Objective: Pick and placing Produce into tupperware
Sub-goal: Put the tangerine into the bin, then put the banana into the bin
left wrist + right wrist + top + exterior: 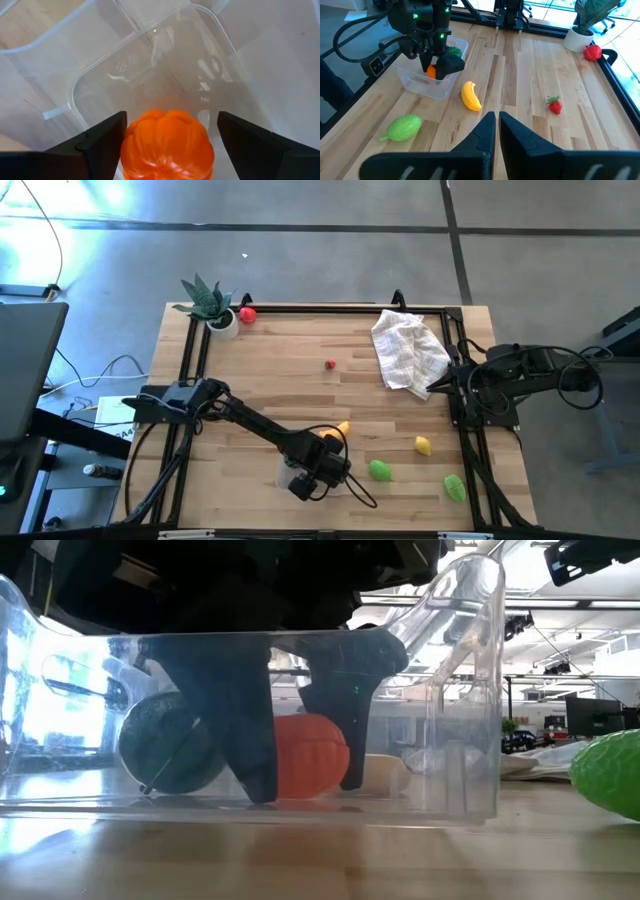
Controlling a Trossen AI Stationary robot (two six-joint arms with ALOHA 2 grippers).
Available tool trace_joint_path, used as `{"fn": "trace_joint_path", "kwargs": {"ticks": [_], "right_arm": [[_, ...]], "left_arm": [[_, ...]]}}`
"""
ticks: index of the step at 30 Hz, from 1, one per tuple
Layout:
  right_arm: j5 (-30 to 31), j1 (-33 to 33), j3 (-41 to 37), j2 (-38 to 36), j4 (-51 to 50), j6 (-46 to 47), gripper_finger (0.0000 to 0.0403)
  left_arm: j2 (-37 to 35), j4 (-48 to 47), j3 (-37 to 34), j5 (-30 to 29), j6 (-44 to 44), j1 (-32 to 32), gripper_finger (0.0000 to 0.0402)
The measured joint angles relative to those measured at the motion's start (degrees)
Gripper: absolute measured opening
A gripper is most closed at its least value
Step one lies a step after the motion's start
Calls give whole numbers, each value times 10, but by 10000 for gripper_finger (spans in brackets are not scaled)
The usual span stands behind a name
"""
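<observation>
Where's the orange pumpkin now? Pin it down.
The orange pumpkin sits inside the tupperware at the table's front edge, between the open left gripper's fingers, beside a dark green fruit.

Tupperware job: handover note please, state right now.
Left gripper: open, inside the tupperware, fingers either side of the orange pumpkin on its floor.
Right gripper: shut, parked at the table's right edge beside the cloth.
Done: pumpkin and a dark green piece are in.
Left: banana, lemon, two green pieces, strawberry, red piece by the plant.
</observation>
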Motion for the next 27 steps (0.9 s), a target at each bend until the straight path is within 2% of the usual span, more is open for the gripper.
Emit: {"fn": "trace_joint_path", "kwargs": {"ticks": [7,19,27], "right_arm": [[0,0,0,0,0,0,16],[0,0,0,0,0,0,16],[0,0,0,0,0,0,16]], "left_arm": [[-2,-39,24,-2,-6,0,287],[-3,-36,31,-18,-17,-3,287],[-4,-91,84,-50,-8,-3,287]]}}
